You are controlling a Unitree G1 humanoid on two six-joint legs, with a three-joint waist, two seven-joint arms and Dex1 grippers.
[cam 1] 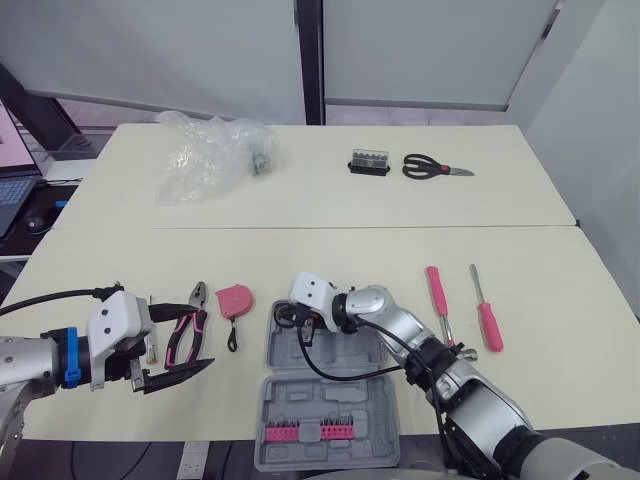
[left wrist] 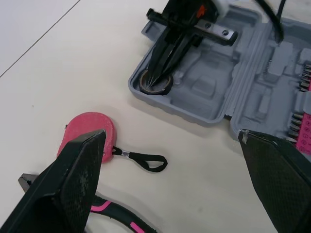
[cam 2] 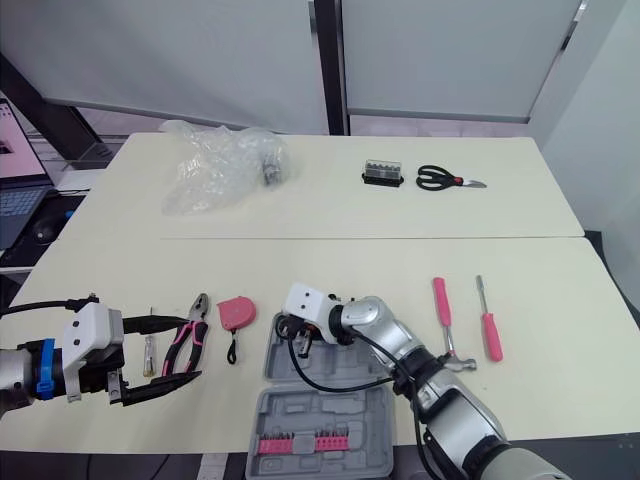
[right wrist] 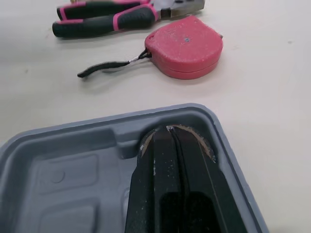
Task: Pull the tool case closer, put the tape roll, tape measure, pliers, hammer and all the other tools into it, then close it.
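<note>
the right gripper's (left wrist: 156, 77) fingers (right wrist: 170, 184) are pressed together, and their tips sit inside the hole of the tape roll (left wrist: 154, 86). the roll lies flat in a corner pocket of the open grey tool case (cam 1: 335, 395), on the side nearest the tape measure. in the right wrist view the roll's brownish rim shows on both sides of the closed fingers.

the left gripper's (cam 1: 165, 368) fingers (left wrist: 73, 179) are spread wide and hold nothing. it hangs low over the desk (cam 1: 330, 255) to the left of the case, just beside the handles of the pink-and-black pliers (cam 1: 188, 330).

the pink tape measure (cam 1: 236, 299) lies on the desk between the pliers and the case. its black wrist loop (left wrist: 146, 160) trails toward the robot. a thin small tool (cam 2: 150, 350) lies next to the pliers on their left; i cannot tell what it is.

the case lies open at the near edge of the desk, with a row of pink bits (cam 1: 308, 432) in its nearer half.

right of the case lie a pink-handled hammer (cam 1: 436, 293), its metal head close to the right arm, and a pink screwdriver (cam 1: 488, 322) just beside it.

on the far part of the desk lie black scissors (cam 1: 435, 168), a small black bit holder (cam 1: 368, 162) and a crumpled clear plastic bag (cam 1: 210, 152), all well apart from the case.
</note>
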